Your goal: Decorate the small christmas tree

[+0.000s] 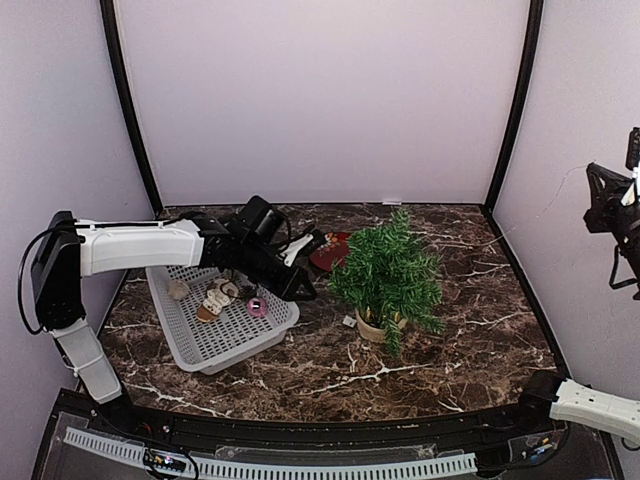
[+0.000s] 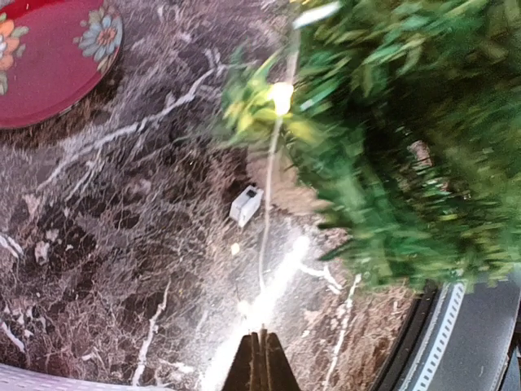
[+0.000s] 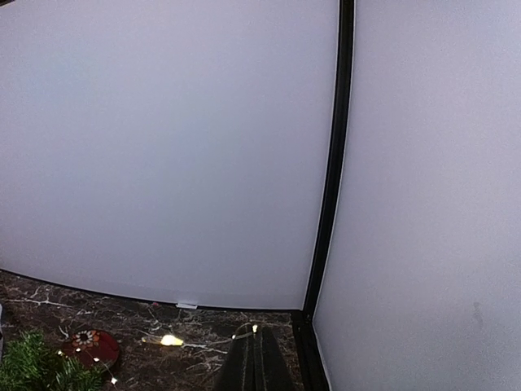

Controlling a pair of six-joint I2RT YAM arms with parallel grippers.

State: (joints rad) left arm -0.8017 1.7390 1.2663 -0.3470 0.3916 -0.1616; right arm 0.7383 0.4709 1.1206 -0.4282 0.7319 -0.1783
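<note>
The small christmas tree [image 1: 388, 272] stands in its beige pot [image 1: 372, 326] right of the table's middle. In the left wrist view it is a blurred green mass [image 2: 407, 138]. A thin light string [image 2: 269, 187] with a lit bulb [image 2: 282, 94] runs from the tree down to my left gripper [image 2: 262, 340], which is shut on the wire. That gripper [image 1: 303, 290] hangs low just left of the tree. My right gripper [image 3: 256, 334] is shut on the light string [image 3: 248, 331] too, held high by the right wall [image 1: 590, 172].
A white slotted tray [image 1: 190, 345] holding several ornaments sits under the left arm. A red flowered plate [image 1: 330, 250] lies behind the left gripper. A small white box [image 2: 246, 204] rests on the marble beside the pot. The black enclosure rim [image 2: 456, 326] is close by.
</note>
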